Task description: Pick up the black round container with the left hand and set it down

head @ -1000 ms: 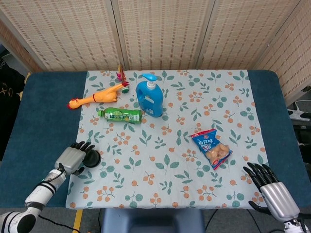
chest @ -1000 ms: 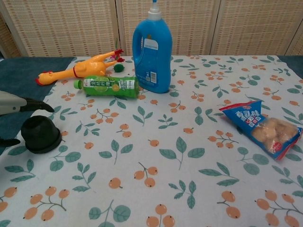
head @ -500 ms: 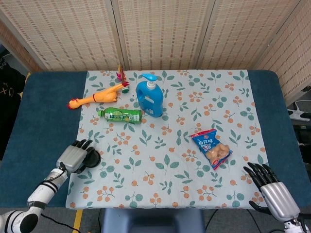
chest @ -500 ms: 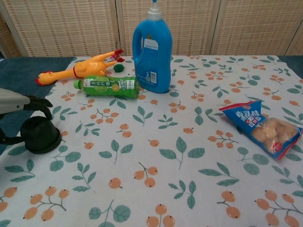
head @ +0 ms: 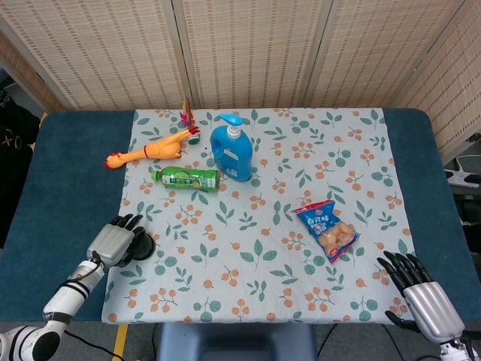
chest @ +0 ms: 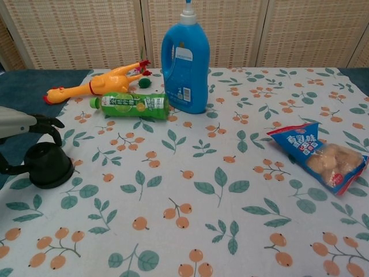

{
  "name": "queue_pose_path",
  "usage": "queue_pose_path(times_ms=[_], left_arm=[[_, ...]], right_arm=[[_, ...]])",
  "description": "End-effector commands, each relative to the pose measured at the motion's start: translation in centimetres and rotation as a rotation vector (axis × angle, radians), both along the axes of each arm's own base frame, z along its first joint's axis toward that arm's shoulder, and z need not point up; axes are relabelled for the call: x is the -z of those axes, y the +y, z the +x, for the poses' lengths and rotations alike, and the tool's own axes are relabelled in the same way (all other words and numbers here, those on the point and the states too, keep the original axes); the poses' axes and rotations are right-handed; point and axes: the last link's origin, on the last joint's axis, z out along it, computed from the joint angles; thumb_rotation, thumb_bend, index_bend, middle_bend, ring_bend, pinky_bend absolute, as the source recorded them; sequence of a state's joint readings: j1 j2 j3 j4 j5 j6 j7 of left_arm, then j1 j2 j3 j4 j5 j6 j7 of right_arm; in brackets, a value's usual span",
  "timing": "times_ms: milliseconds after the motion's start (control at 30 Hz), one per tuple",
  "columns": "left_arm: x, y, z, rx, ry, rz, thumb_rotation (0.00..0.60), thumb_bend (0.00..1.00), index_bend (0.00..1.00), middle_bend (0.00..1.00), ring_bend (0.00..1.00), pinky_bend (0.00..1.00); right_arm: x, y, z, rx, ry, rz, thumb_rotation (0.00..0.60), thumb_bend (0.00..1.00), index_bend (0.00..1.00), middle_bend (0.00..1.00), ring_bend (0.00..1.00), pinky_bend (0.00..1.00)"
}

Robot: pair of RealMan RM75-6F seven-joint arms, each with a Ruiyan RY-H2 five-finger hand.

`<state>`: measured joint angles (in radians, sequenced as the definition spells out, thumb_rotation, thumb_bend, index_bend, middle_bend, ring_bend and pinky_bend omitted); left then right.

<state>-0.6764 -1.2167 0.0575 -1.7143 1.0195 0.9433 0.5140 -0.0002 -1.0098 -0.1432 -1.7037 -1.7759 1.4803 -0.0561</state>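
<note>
The black round container (head: 143, 246) (chest: 49, 166) stands on the floral cloth near its left edge. My left hand (head: 114, 242) (chest: 23, 138) reaches it from the left; its fingers (chest: 53, 124) curl over the top and the thumb lies against the near left side, so it grips the container, which still rests on the cloth. My right hand (head: 419, 298) hovers at the table's near right corner with its fingers spread and holds nothing; only the head view shows it.
Behind the container lie a green bottle (head: 186, 178) and a yellow rubber chicken (head: 150, 151). A blue pump bottle (head: 231, 150) stands at centre back. A snack bag (head: 327, 229) lies to the right. The blue table (head: 60, 188) borders the cloth.
My left hand's fingers have curled down from outstretched to wrapped around the container. The container has stayed in place. The right hand has not moved.
</note>
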Motion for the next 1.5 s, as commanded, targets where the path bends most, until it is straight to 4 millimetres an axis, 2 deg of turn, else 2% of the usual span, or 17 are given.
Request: queue_pose_path(times_ms=[33, 167, 367, 467, 600, 867, 1100, 1500], left_arm=[[0.0, 0.0, 0.0, 0.007, -0.006, 0.004, 0.6, 0.37, 0.35, 0.0, 0.0, 0.13], [0.1, -0.1, -0.1, 0.008, -0.008, 0.003, 0.6, 0.37, 0.4, 0.0, 0.0, 0.14], [0.2, -0.2, -0.4, 0.0, -0.005, -0.008, 0.6, 0.37, 0.41, 0.0, 0.0, 0.14], [0.1, -0.1, -0.4, 0.006, -0.017, 0.005, 0.6, 0.37, 0.47, 0.0, 0.0, 0.14], [0.1, -0.1, -0.5, 0.01, -0.031, 0.018, 0.6, 0.38, 0.61, 0.04, 0.0, 0.15], [-0.1, -0.1, -0.6, 0.024, -0.058, 0.036, 0.6, 0.38, 0.72, 0.12, 0.0, 0.15], [-0.7, -0.4, -0.5, 0.048, -0.055, 0.052, 0.6, 0.38, 0.75, 0.14, 0.0, 0.15], [-0.6, -0.4, -0.9, 0.043, -0.046, 0.051, 0.6, 0.38, 0.75, 0.14, 0.0, 0.15]], right_arm=[[0.0, 0.0, 0.0, 0.0, 0.0, 0.0, 0.6, 0.07, 0.0, 0.0, 0.0, 0.0], [0.0, 0.0, 0.0, 0.0, -0.001, -0.003, 0.6, 0.07, 0.0, 0.0, 0.0, 0.0], [0.0, 0.0, 0.0, -0.001, 0.0, 0.001, 0.6, 0.07, 0.0, 0.0, 0.0, 0.0], [0.0, 0.0, 0.0, -0.001, 0.0, 0.001, 0.6, 0.07, 0.0, 0.0, 0.0, 0.0], [0.0, 0.0, 0.0, -0.001, 0.001, 0.0, 0.6, 0.07, 0.0, 0.0, 0.0, 0.0], [0.1, 0.0, 0.0, 0.0, 0.002, 0.0, 0.6, 0.07, 0.0, 0.0, 0.0, 0.0], [0.1, -0.1, 0.0, 0.0, 0.003, 0.003, 0.6, 0.07, 0.0, 0.0, 0.0, 0.0], [0.1, -0.1, 0.0, 0.001, 0.004, 0.002, 0.6, 0.07, 0.0, 0.0, 0.0, 0.0]])
